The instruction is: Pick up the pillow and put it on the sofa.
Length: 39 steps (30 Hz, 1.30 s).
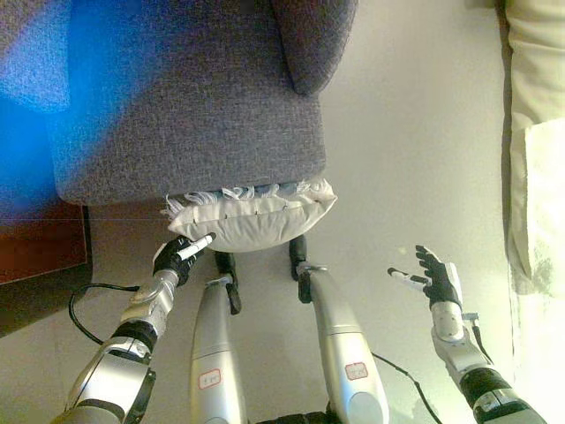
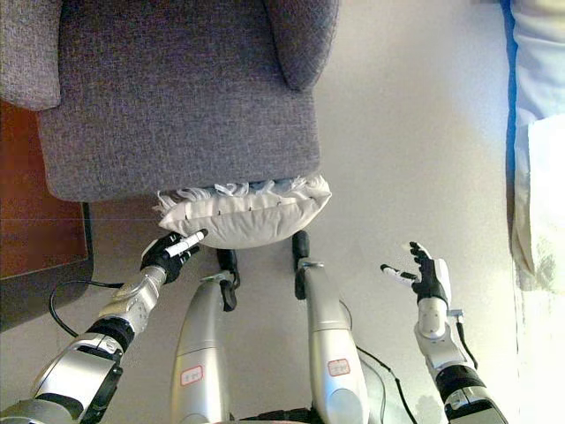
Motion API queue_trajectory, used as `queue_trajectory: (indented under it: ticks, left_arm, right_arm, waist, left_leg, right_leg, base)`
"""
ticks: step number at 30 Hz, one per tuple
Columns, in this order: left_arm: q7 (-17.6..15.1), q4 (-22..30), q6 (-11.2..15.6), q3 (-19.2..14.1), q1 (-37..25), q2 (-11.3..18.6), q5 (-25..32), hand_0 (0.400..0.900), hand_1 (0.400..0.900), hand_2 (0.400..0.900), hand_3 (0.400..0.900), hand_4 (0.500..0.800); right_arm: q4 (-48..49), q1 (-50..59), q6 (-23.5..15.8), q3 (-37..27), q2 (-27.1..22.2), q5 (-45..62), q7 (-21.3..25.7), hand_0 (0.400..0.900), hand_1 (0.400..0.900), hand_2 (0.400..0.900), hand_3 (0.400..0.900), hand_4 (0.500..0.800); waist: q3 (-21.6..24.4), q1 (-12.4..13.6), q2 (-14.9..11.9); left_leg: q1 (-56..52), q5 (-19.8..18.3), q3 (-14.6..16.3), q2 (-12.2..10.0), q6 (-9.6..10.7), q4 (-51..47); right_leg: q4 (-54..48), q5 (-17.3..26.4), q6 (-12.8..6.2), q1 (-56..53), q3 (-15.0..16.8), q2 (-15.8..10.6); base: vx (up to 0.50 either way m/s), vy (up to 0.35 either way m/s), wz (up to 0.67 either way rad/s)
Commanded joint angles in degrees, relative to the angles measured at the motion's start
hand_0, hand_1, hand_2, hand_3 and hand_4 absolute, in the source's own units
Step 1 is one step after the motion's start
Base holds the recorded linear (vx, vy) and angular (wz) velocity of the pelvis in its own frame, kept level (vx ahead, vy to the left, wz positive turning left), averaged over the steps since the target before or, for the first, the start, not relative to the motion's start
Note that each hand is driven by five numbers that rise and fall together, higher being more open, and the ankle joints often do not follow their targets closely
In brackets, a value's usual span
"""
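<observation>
A white pillow with a fringed edge lies on the pale floor against the front of the grey sofa. My left hand is at the pillow's lower left corner. A white finger with a black tip reaches out and touches the pillow's edge, and nothing is grasped. My right hand is open with spread fingers, raised over the floor well to the right of the pillow and holding nothing.
A grey armrest borders the sofa seat at the right. A dark brown wooden piece stands at the left by the sofa. Cream furniture runs along the right edge. Pale floor lies between it and the sofa.
</observation>
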State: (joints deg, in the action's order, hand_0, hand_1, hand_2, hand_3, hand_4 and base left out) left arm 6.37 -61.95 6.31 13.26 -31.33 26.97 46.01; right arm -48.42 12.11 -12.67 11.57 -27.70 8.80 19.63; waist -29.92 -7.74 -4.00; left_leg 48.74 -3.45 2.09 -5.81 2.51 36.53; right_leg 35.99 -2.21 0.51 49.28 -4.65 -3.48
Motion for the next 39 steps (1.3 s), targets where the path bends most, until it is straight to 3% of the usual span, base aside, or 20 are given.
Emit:
queue_trajectory:
  ticks: [1, 3, 11, 30, 39]
  left_arm:
    - [5.23, 5.82, 3.41, 0.68, -3.68, 0.16, 3.13, 0.9, 0.9, 0.9, 0.9, 0.8]
    - [5.26, 6.76, 3.59, 1.25, -4.25, -0.03, 4.05, 0.4, 0.4, 0.4, 0.4, 0.5]
    - [3.02, 7.27, 4.25, 1.4, -5.18, -0.81, 4.12, 0.4, 0.4, 0.4, 0.4, 0.5]
    - [3.12, 6.73, 4.18, 1.24, -7.05, 0.48, 3.9, 0.4, 0.4, 0.4, 0.4, 0.5]
    - [2.96, 6.36, 5.04, 0.38, -4.06, 0.21, 0.11, 0.4, 0.4, 0.4, 0.4, 0.5]
  right_arm:
    - [3.48, -4.42, -1.09, 0.16, -1.48, 2.05, 1.85, 0.9, 0.9, 0.9, 0.9, 0.8]
    - [3.21, -4.64, -1.25, 0.17, -1.21, 2.33, 1.62, 0.9, 0.9, 0.9, 0.9, 0.8]
    - [2.99, -4.85, -1.55, 0.71, -0.17, 2.41, 1.65, 0.9, 0.9, 0.9, 0.9, 0.8]
    - [2.78, -4.18, -1.72, 1.48, 0.62, 3.08, 2.31, 0.9, 0.9, 0.9, 0.9, 0.8]
    - [0.7, -3.78, -1.59, 1.45, 1.04, 2.27, 2.15, 0.9, 0.9, 0.9, 0.9, 0.8]
  waist:
    - [0.13, -0.48, -2.81]
    - [0.13, -0.5, -3.19]
    - [0.13, -0.61, -3.89]
    - [0.13, -0.7, -3.94]
    - [1.47, -0.4, -2.56]
  left_leg:
    - [-0.7, -1.97, 1.57, 1.3, -1.47, -1.78]
    - [-1.03, -2.07, 1.6, 1.18, -1.4, -1.84]
    - [-2.79, -2.38, 1.88, 1.01, -1.18, -2.63]
    - [-6.27, -1.99, 2.99, 1.05, -0.87, -5.32]
    - [-14.08, -1.22, 4.79, 1.49, -0.13, -10.24]
  right_leg:
    - [-1.82, -0.54, -2.55, -1.84, -0.37, 1.57]
    - [-2.07, -0.42, -2.69, -2.25, -0.45, 1.72]
    - [-3.32, -0.51, -3.03, -4.08, -0.51, 1.92]
    - [-6.0, -0.48, -3.28, -7.22, -0.37, 2.23]
    - [-9.36, -1.96, -3.4, -14.35, -0.46, 2.23]
  base:
    - [0.0, -0.061, 0.01]
    - [-0.01, -0.061, 0.01]
    - [-0.01, -0.026, -0.01]
    - [-0.01, -0.002, 0.0]
    - [-0.04, 0.016, -0.07]
